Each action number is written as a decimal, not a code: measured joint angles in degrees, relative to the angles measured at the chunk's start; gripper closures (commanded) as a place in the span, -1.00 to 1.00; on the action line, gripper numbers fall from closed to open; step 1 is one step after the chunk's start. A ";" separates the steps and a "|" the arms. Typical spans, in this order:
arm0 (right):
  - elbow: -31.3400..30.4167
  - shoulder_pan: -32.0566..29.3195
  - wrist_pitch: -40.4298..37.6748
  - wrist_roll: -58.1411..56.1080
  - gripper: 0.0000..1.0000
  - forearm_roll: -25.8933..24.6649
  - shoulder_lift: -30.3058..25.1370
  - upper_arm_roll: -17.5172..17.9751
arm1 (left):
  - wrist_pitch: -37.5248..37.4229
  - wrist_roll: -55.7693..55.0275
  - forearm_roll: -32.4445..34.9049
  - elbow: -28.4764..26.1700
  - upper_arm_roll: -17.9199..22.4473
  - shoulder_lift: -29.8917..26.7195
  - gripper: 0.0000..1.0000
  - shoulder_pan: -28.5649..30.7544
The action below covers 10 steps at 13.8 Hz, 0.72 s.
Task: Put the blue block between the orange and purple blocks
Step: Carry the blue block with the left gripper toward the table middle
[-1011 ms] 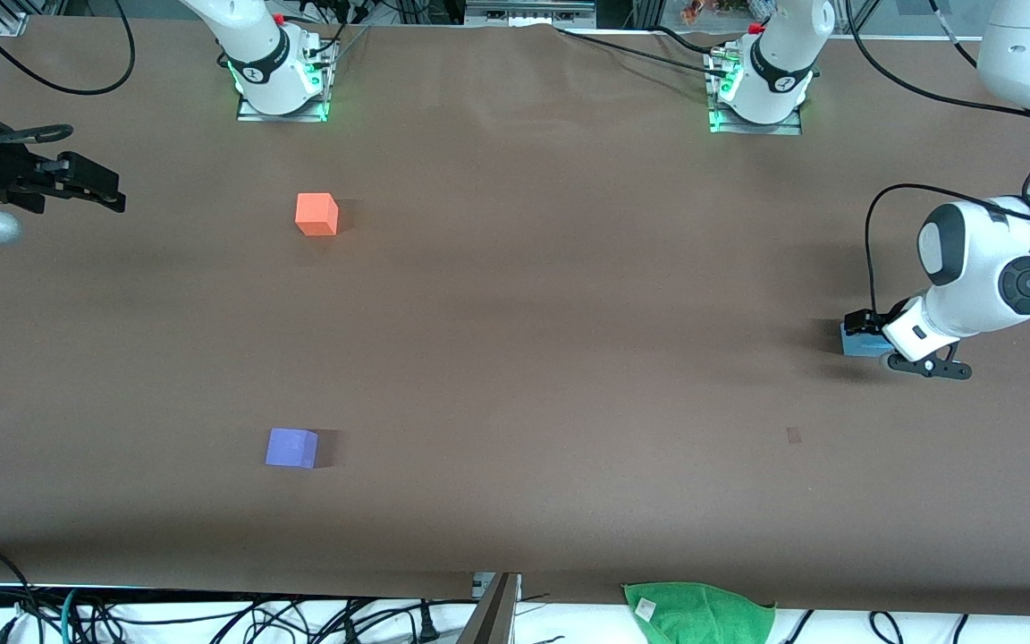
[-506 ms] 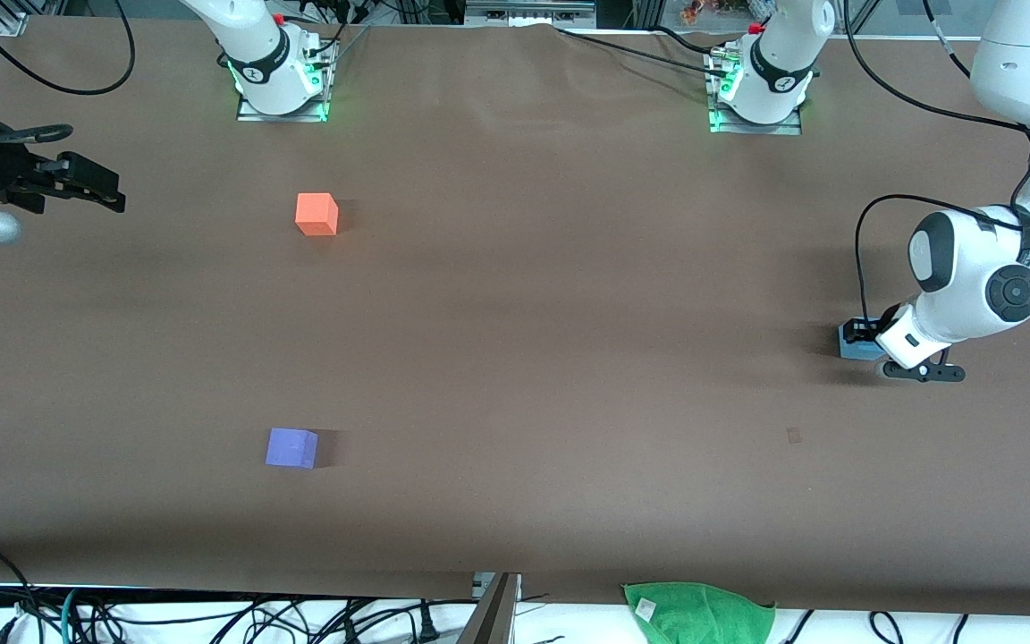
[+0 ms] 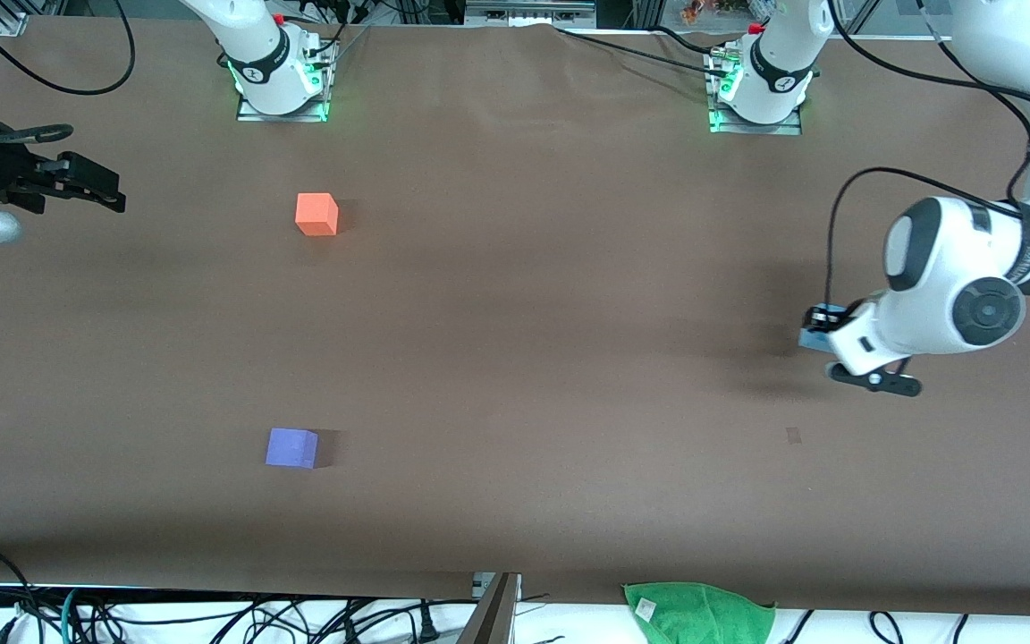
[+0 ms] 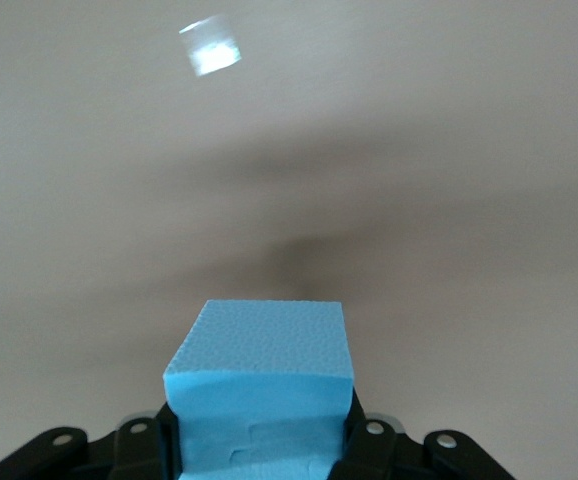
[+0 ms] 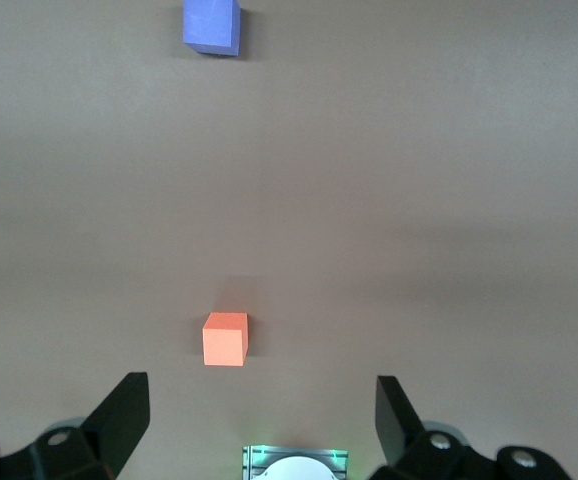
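The left gripper (image 4: 259, 440) clamps a grainy sky-blue foam cube (image 4: 261, 385) above the brown matte table (image 3: 524, 358); the right gripper (image 5: 259, 410) waits, fingers spread, empty.

Matte foam blue block (image 4: 259, 375)

Three cubes were present: one blue (image 4: 259, 375), one orange (image 3: 316, 214), one purple (image 3: 291, 447). Two arms carried two grippers, left (image 3: 823, 329) and right (image 3: 90, 190). One green cloth (image 3: 698, 614) lay at the table (image 3: 533, 295) edge.
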 measured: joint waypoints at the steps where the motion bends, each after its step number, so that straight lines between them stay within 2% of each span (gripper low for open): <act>1: 0.00 0.00 0.00 0.00 -1.00 0.00 0.00 0.00 | -1.73 -3.74 -0.07 2.35 -0.77 -0.01 0.71 -2.79; 5: 0.01 -0.01 0.00 0.00 -1.00 0.00 0.02 -0.01 | -2.84 -20.98 -0.71 8.20 -1.48 2.17 0.71 -17.63; 8: 0.01 -0.01 0.00 0.00 -1.00 0.00 0.08 -0.01 | 0.30 -33.39 -3.20 14.92 -1.37 10.05 0.73 -26.52; 10: 0.01 -0.01 0.00 0.00 -1.00 0.00 0.23 -0.01 | 6.69 -37.21 -4.96 18.00 -1.29 15.93 0.69 -29.94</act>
